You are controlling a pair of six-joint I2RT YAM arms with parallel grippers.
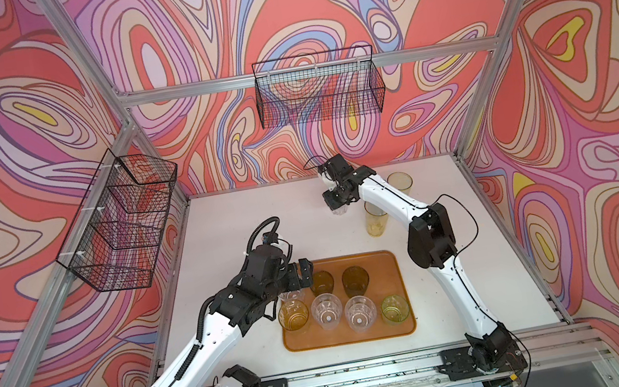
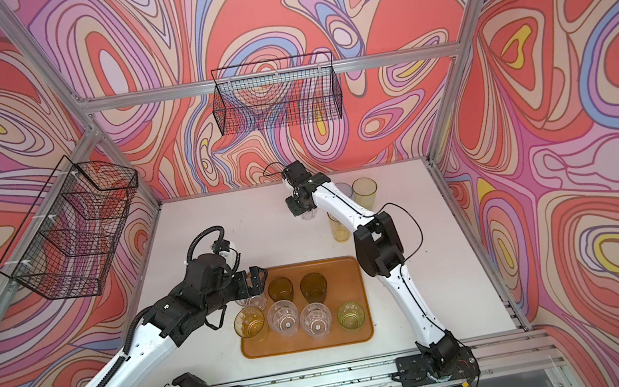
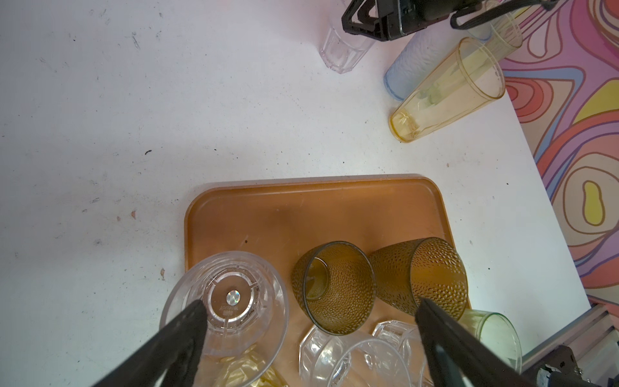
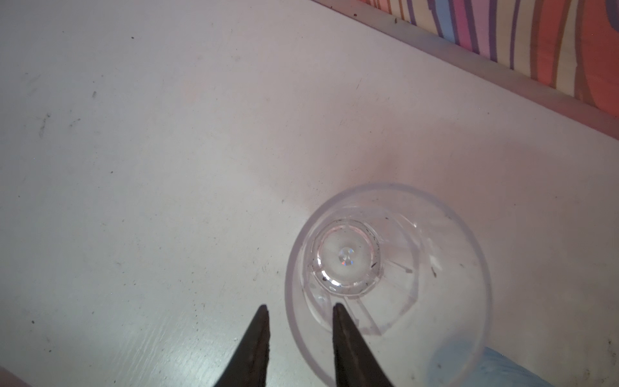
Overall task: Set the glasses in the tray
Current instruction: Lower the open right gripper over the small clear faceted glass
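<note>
At the far middle of the table (image 1: 243, 213), the right claw (image 4: 301, 307) stands over a short clear glass (image 4: 348, 259) that sits upright, off the tray (image 1: 380, 265). The claw's jaws are narrowly parted, one finger inside the rim and one outside. A gap shows on each side of the wall, so nothing is pinched.

Just right of that glass stand three tall ones. A yellow glass (image 1: 376, 219) is nearest, a grey-blue glass (image 2: 344, 190) is partly hidden behind the arm, and a yellow-green glass (image 1: 400, 183) is farthest back.

Nearer the front, the tray holds seven upright glasses. The far row, left to right, has a clear tumbler (image 3: 231, 295), an olive-brown glass (image 1: 322, 282) and a second olive-brown glass (image 1: 355, 280). The near row has an amber glass (image 1: 294, 318), a faceted clear glass (image 1: 326, 310), another faceted clear glass (image 1: 360, 312) and a green glass (image 1: 394, 309).

Over the tray's far-left corner hangs the left claw (image 3: 311, 305), jaws spread wide and holding nothing, one finger above the clear tumbler.
</note>
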